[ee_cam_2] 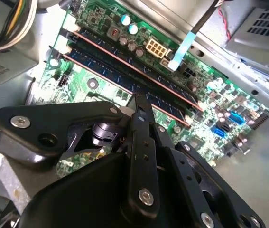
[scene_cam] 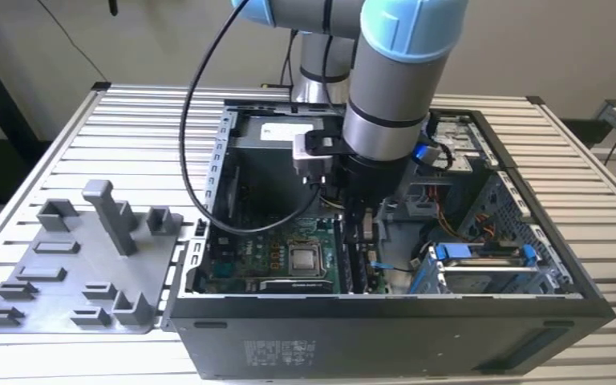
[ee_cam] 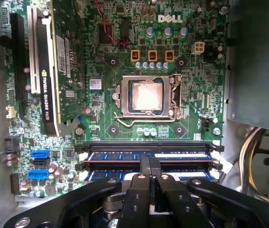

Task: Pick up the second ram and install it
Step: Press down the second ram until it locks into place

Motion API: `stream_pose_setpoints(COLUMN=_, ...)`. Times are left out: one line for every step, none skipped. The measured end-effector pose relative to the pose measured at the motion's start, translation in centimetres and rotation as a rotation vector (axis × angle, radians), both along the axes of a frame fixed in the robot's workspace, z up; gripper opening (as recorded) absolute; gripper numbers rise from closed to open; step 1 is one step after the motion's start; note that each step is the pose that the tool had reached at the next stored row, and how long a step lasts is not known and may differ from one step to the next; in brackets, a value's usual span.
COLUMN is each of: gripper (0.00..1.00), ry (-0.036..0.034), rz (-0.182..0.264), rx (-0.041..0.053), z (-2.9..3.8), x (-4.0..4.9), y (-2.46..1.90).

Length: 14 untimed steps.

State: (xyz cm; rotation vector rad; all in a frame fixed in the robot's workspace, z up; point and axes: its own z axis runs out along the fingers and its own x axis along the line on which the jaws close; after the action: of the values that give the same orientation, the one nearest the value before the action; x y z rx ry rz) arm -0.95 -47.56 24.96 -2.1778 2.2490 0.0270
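Two dark-blue sticks stand side by side in the slots of the green motherboard (ee_cam: pixel 106 114). The second ram (ee_cam: pixel 110 175) (ee_cam_2: pixel 101 71) is the one nearer the gripper, and it is seated in its slot. My gripper (ee_cam: pixel 150 161) (ee_cam_2: pixel 140 100) is shut, fingers together, with the tips resting on the middle of this stick's top edge. In the exterior view the gripper (scene_cam: pixel 356 233) reaches down inside the open computer case (scene_cam: pixel 394 321), over the slots beside the processor socket (scene_cam: pixel 305 258).
A graphics card (ee_cam: pixel 44 71) stands upright across the board from the slots, beyond the processor socket (ee_cam: pixel 147 97). Cable bundles (ee_cam: pixel 253 156) and a blue drive cage (scene_cam: pixel 484 265) crowd the case's right side. A grey parts fixture (scene_cam: pixel 83 265) lies on the table at the exterior view's left.
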Motion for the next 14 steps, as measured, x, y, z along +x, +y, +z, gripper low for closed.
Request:
stream_pose_setpoints(gripper=0.11, ry=0.0, rz=0.0, rx=0.0, z=0.3, x=0.0, y=0.0)
stream_pose_setpoints(gripper=0.11, ry=0.0, rz=0.0, rx=-0.0001, z=0.65, x=0.0, y=0.0)
stream_pose_setpoints(gripper=0.11, ry=0.0, rz=0.0, rx=0.0, z=1.01, x=0.0, y=0.0)
stream_pose_setpoints(gripper=0.11, ry=0.0, rz=0.0, rx=-0.0002, z=1.4, x=0.0, y=0.0)
stream_pose_setpoints(gripper=0.11, ry=0.0, rz=0.0, rx=0.0, z=1.74, x=0.0, y=0.0)
stream_pose_setpoints(gripper=0.11, ry=0.0, rz=0.0, rx=0.0, z=1.96, x=0.0, y=0.0)
stream_pose_setpoints(gripper=0.11, ry=0.0, rz=0.0, rx=0.0, z=2.08, x=0.0, y=0.0)
stream_pose_setpoints(gripper=0.11, ry=-0.0001, rz=0.0, rx=0.0003, z=2.07, x=0.0, y=0.0)
stream_pose_setpoints(gripper=0.11, ry=-0.0001, rz=0.0, rx=0.0005, z=2.07, x=0.0, y=0.0)
stream_pose_setpoints(gripper=0.11, ry=0.0, rz=0.0, rx=0.0009, z=2.07, x=0.0, y=0.0)
stream_pose_setpoints(gripper=0.11, ry=0.0, rz=0.0, rx=0.001, z=2.08, x=0.0, y=0.0)
stream_pose_setpoints(gripper=0.11, ry=0.0, rz=0.0, rx=0.0011, z=2.08, x=0.0, y=0.0)
stream_pose_setpoints(gripper=0.11, ry=0.0, rz=0.0, rx=0.0015, z=2.08, x=0.0, y=0.0)
stream_pose_setpoints(gripper=0.11, ry=0.0, rz=0.0, rx=0.0016, z=2.08, x=0.0, y=0.0)
